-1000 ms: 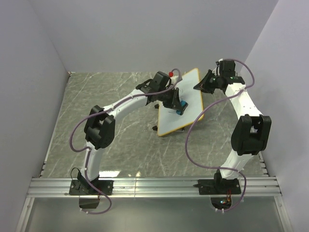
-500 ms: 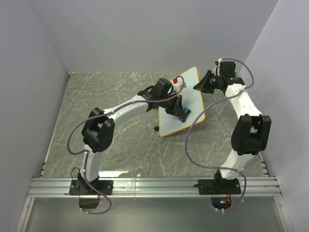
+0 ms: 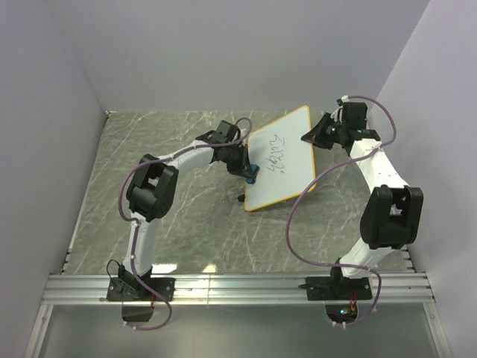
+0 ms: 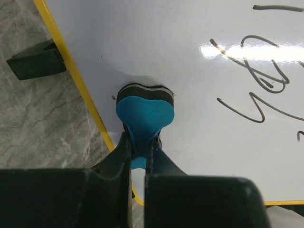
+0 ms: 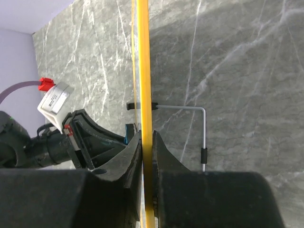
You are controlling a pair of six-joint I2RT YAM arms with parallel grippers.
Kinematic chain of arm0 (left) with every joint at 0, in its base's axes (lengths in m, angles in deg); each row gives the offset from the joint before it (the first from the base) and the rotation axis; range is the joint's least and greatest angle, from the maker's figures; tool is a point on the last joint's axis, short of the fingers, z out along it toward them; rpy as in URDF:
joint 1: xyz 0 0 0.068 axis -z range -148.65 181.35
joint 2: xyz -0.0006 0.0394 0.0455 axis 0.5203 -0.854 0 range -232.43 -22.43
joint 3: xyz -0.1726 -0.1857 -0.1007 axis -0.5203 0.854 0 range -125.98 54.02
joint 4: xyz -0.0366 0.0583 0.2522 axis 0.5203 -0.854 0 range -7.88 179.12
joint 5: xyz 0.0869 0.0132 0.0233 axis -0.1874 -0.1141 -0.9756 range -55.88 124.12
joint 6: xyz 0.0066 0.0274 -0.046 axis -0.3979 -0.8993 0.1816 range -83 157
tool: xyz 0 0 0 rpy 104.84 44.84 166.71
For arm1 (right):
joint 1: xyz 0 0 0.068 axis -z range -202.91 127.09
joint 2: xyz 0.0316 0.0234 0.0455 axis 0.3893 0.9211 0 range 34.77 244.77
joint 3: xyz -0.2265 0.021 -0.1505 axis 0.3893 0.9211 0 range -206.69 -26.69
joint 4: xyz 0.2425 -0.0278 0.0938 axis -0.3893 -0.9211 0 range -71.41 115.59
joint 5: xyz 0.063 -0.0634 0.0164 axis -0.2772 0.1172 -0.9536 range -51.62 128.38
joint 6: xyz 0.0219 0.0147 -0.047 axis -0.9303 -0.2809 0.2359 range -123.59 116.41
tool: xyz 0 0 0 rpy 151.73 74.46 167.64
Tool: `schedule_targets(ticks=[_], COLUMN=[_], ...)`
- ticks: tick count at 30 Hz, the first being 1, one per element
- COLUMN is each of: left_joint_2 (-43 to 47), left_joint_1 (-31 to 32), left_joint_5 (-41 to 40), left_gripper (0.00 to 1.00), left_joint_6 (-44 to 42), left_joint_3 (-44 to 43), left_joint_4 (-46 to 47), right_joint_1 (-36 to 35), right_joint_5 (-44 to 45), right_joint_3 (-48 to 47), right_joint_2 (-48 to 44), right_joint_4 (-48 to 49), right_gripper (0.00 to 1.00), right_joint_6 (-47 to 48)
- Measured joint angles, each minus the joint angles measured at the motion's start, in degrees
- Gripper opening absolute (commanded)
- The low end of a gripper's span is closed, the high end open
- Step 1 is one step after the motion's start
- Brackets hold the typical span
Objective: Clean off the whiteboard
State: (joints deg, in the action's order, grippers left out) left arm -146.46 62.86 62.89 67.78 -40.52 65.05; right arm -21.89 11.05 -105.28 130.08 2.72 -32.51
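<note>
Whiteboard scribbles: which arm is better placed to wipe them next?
Left. The left gripper clamps the blue eraser on the whiteboard beside the scribbles; the right gripper is pinching the yellow rim.

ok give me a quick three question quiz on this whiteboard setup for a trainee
1. True or false: the whiteboard is already wiped clean.
2. Which arm's fingers hold the blue eraser? A left, B right, C neither.
3. Fill in: the right arm's fingers pinch the board's yellow ____.

Key: 1 false, scribbles are on it. 2 A. 3 rim.
</note>
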Motion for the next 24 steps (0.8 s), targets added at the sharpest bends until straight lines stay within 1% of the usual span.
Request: schedule_targets(ticks=[5,9,10,12,15,17,19,22,24], left_joint_2=[0.9,1.2,1.3,1.5,2.0,2.1,1.6,-0.2,-1.9], left_joint_1=[2.4,5.3,6.0,9.4,13.2,14.6,14.8,13.1,11.2], left_joint_5=[-3.6,-3.0,-2.3,0.0,3.9,5.0,5.4,6.6,5.9], left_gripper=[0.0,0.0,0.0,0.0,0.0,0.01,0.0,0.0,0.0], left_joint_6=[-3.8,-6.4,-7.0,-7.6,-7.5,-7.5,-7.4,-6.5,-6.1], left_joint_3=[-1.4,-5.6,-7.4,-11.2,-14.6,-15.8,-16.8,-18.4,-19.6], left_joint_4=[-2.4,-5.5,-6.1,-6.8,-5.9,-5.8,-6.2,-7.0,-8.1], right_joint_1=[0.0,0.0,0.0,0.0,0.0,0.0,0.0,0.0,0.0], right_joint_5=[0.5,0.6,0.7,0.5,0.4,0.5,0.5,0.7,0.9], right_joint_3=[1.3,1.7,1.8,2.0,2.1,2.2,2.2,2.3,2.5], right_joint_2=[-1.1,-1.3,-1.3,-1.3,-1.3,-1.3,-1.3,-1.3,-1.4], right_joint_4=[0.5,0.8,0.9,0.8,0.8,0.7,0.8,0.8,0.9], right_gripper=[0.0,0.0,0.0,0.0,0.0,0.0,0.0,0.0,0.0], right_joint_6=[-0.2,-0.2,-0.2,0.0,0.1,0.3,0.4,0.7,0.9])
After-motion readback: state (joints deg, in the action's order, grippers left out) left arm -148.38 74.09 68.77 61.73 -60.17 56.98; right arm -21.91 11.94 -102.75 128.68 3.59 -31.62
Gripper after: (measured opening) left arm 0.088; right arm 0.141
